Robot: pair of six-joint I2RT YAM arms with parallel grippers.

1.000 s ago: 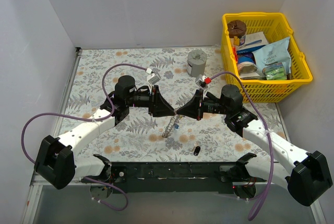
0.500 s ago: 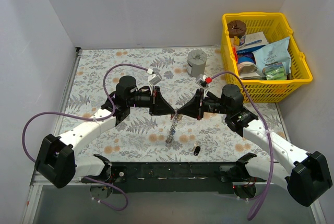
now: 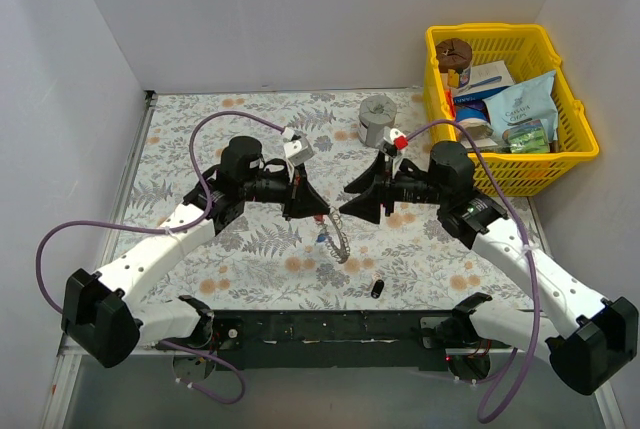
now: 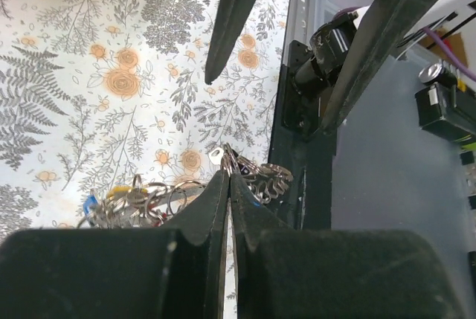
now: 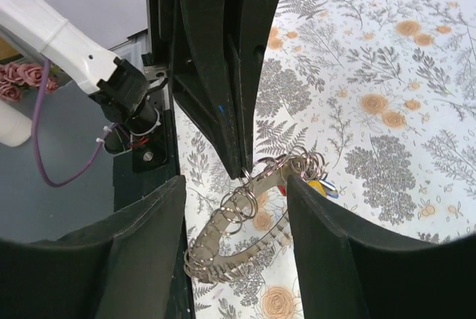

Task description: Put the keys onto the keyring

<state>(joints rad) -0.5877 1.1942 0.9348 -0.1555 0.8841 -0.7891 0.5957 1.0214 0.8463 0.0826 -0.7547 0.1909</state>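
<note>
The keyring (image 3: 338, 242) is a large thin silver ring with many small split rings along its rim. It hangs below my left gripper (image 3: 321, 212), which is shut on its top edge. In the right wrist view the keyring (image 5: 236, 239) dangles from those shut black fingers (image 5: 227, 96). A bunch of keys (image 5: 320, 184) with yellow, blue and red heads hangs at its upper right. My right gripper (image 5: 236, 180) stands open around the ring without touching it. From the left wrist view, my left gripper (image 4: 227, 175) pinches the keyring (image 4: 264, 179), and the keys (image 4: 123, 204) lie to its left.
A yellow basket (image 3: 581, 127) full of packets stands at the back right. Behind the grippers sits a grey cylindrical cup (image 3: 377, 120). A small black cylinder (image 3: 377, 288) lies near the front edge. White walls close the table on both sides.
My right gripper has let go of the keyring, opened, and moved up. The left gripper closed on the ring, which now hangs from it alone.
</note>
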